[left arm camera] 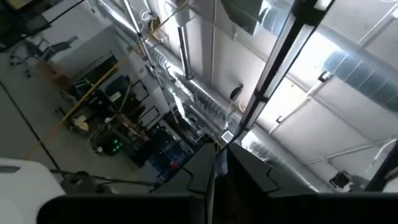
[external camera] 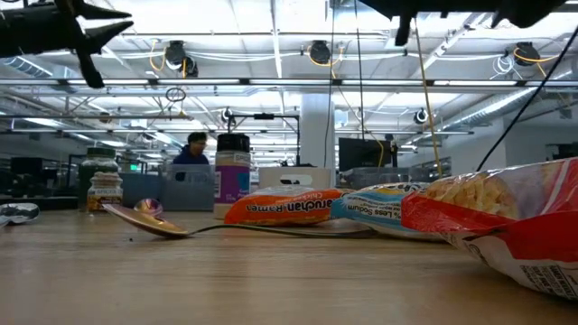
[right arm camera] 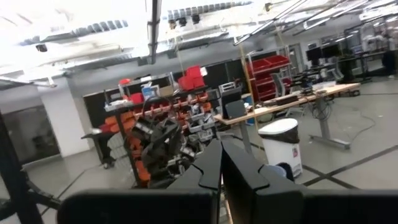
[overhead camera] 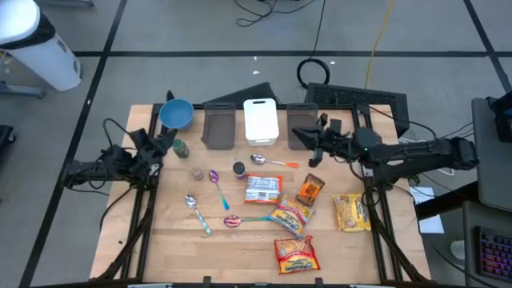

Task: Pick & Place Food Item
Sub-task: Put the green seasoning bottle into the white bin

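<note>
Wooden worktop (overhead camera: pixel 168 240) holds every food packet loose, so by the look of things the task has not begun. The ramen packets lie toward the right-hand front: one red (overhead camera: pixel 295 253), one orange-yellow (overhead camera: pixel 290 216), a pale one (overhead camera: pixel 262 189), a small brown packet (overhead camera: pixel 310 190) and a yellow bag (overhead camera: pixel 351 213). None sits in the containers along the far edge: the white tray (overhead camera: pixel 261 121) and the two dark bins (overhead camera: pixel 219 126) look empty, as far as the high view shows.

Neither arm is near the food. The left claw (overhead camera: pixel 166 143) hovers by the blue bowl (overhead camera: pixel 176 114), nearly closed and empty. The right claw (overhead camera: pixel 298 134) hangs above the far right bin, fingers shut on nothing.

All steps remain: choosing a packet, grasping it, carrying it over and setting it down.
</note>
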Action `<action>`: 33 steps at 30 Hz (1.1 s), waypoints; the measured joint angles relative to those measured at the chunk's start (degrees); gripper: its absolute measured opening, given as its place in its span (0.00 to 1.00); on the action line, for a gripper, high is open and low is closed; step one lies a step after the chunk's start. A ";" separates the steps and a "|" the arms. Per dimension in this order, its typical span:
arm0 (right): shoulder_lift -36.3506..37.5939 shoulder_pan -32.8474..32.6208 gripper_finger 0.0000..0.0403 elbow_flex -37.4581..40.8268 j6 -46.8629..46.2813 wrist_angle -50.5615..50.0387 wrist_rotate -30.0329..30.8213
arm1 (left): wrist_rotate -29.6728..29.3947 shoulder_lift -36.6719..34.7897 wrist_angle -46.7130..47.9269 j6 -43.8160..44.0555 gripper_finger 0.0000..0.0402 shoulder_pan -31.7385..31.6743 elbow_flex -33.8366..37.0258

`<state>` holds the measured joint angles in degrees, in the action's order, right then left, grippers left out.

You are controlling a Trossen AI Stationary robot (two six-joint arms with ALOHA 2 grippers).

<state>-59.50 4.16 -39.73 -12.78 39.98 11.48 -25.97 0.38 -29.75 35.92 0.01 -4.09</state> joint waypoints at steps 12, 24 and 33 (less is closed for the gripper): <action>-11.26 0.33 0.01 -8.41 -1.26 -0.01 -3.70 | -0.06 13.51 32.66 -9.71 0.12 0.02 -24.64; -14.53 0.17 0.01 -11.65 -8.15 2.99 -8.70 | -0.12 33.30 19.65 -20.98 0.12 0.02 -35.18; -14.28 0.18 0.01 -11.65 -6.16 3.84 -13.17 | 0.95 40.82 15.12 -16.05 0.12 -0.46 -35.20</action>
<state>-73.78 4.35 -51.37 -18.93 43.82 -1.69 -25.02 41.20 -14.62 19.87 -0.45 -39.29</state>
